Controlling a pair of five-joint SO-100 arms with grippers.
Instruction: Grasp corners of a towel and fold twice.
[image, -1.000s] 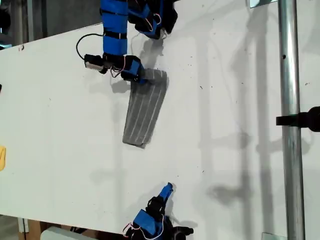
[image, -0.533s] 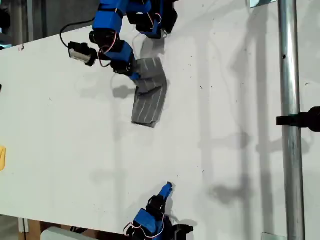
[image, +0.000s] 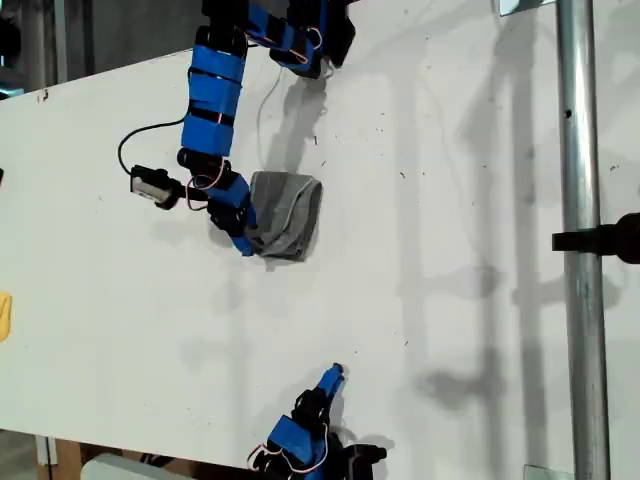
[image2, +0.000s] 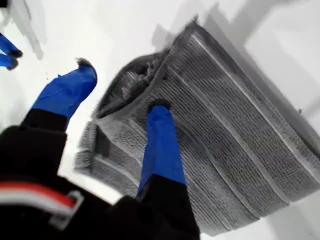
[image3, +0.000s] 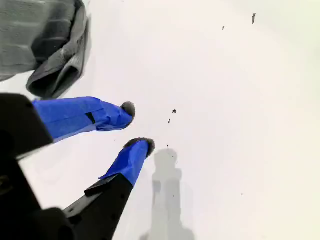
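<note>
Exterior view: the towel (image: 285, 215) lay folded into a compact bundle on the white table (image: 450, 300), toward the upper middle. My first gripper (image: 243, 238) sat at the bundle's edge on the exterior view's left. My second gripper (image: 330, 380) rested near the bottom edge, well apart from the cloth.

First wrist view: my first gripper (image2: 120, 85) stood spread, one finger (image2: 160, 145) lying on the striped towel (image2: 240, 130), the other beside it on bare table.

Second wrist view: my second gripper (image3: 137, 125) stood slightly parted, holding nothing; the towel (image3: 45, 45) lay nearby.
</note>
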